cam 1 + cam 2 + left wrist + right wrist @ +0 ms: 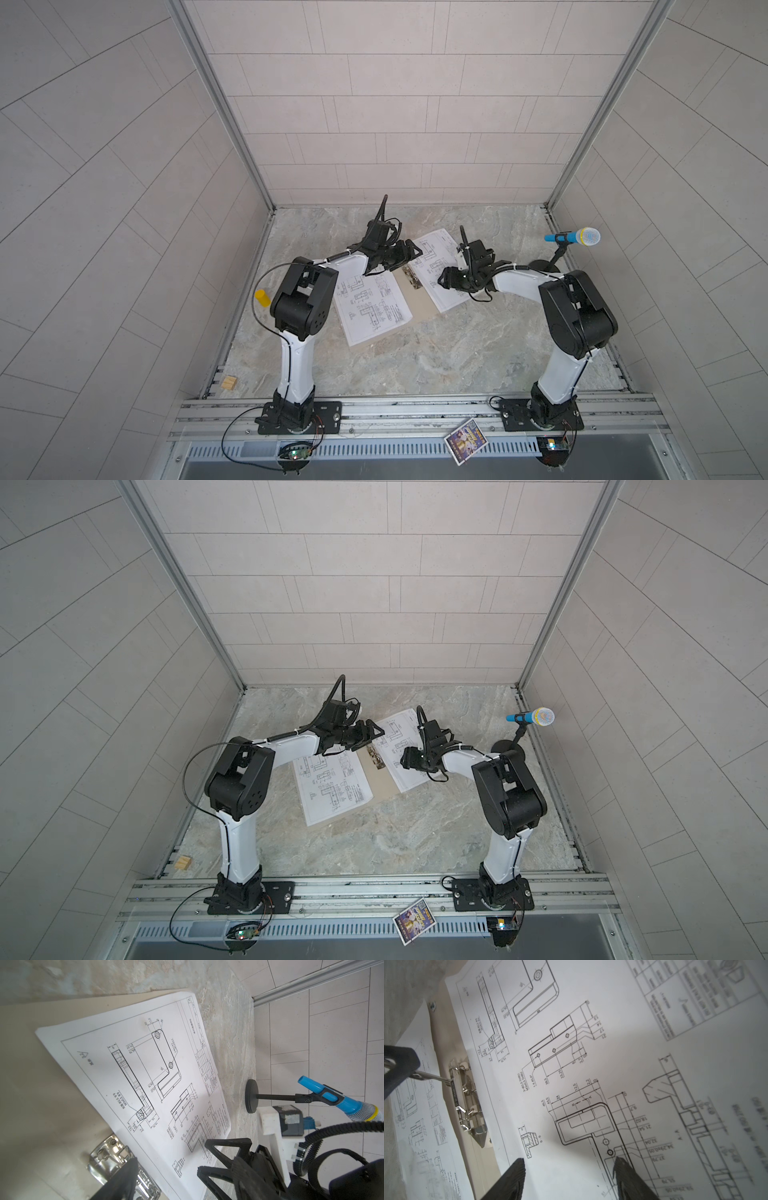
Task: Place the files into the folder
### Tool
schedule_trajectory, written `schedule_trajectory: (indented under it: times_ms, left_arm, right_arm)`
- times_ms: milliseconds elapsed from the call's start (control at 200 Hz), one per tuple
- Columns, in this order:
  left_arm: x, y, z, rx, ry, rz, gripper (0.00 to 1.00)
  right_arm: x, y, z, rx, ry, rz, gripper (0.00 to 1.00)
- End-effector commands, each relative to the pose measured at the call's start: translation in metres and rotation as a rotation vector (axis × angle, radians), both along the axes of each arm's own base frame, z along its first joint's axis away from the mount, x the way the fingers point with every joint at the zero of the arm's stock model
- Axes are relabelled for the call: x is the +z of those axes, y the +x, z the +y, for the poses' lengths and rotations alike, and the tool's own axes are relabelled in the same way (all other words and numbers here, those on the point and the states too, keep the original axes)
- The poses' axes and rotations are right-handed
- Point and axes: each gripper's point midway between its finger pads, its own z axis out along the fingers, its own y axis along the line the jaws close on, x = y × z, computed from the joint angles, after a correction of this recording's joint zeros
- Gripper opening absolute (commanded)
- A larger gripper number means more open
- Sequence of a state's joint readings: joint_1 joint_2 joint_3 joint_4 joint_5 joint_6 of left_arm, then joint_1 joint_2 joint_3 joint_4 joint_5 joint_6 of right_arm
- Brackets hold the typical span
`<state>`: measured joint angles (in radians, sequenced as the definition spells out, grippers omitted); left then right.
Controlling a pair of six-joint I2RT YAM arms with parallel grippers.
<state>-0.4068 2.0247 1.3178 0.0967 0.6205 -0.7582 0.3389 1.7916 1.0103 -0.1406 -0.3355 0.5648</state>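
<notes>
Tan cardboard of the folder lies open and flat on the table, and both files rest at least partly on it, so the danger now is mostly in the closing. The left sheet sticks out over the near edge of the folder. If I fold the cover like this, I think the sheet will crease or stay half outside. The right sheet has its edge just beside the metal clip, not under it, so a careless push can slide it away or wrinkle it.

My left gripper stands wide at the far end of the spine. The raised lever of the clip touches one of its fingers, but whether it is hooked there I cannot tell. If that arm pulls away, the lever may snap down. My right gripper is also wide and empty, and it hangs just above the right sheet, near its middle.
</notes>
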Motion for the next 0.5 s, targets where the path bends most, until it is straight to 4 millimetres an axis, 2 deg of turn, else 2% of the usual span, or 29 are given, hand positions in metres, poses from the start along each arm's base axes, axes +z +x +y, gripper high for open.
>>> schedule_trajectory:
  times_ms: [0, 120, 235, 400, 495]
  left_arm:
    - [-0.010, 0.010, 0.012, 0.029, 0.046, 0.002, 0.77]
    - [-0.008, 0.009, 0.013, 0.010, 0.052, -0.020, 0.77]
    - [-0.006, 0.008, 0.013, 0.007, 0.049, -0.023, 0.77]
    - [-0.004, 0.007, 0.012, 0.007, 0.030, -0.022, 0.77]
    - [-0.001, 0.006, 0.010, 0.003, 0.018, -0.031, 0.77]
  right_arm:
    - [-0.021, -0.042, -0.011, -0.017, -0.049, 0.168, 0.69]
    - [0.007, -0.037, -0.011, -0.017, -0.032, 0.104, 0.72]
    - [0.032, -0.027, -0.022, -0.040, -0.027, 0.049, 0.74]
    - [0.043, -0.014, -0.053, -0.082, -0.038, 0.019, 0.76]
    - [0.043, -0.003, -0.077, -0.091, -0.127, -0.007, 0.78]
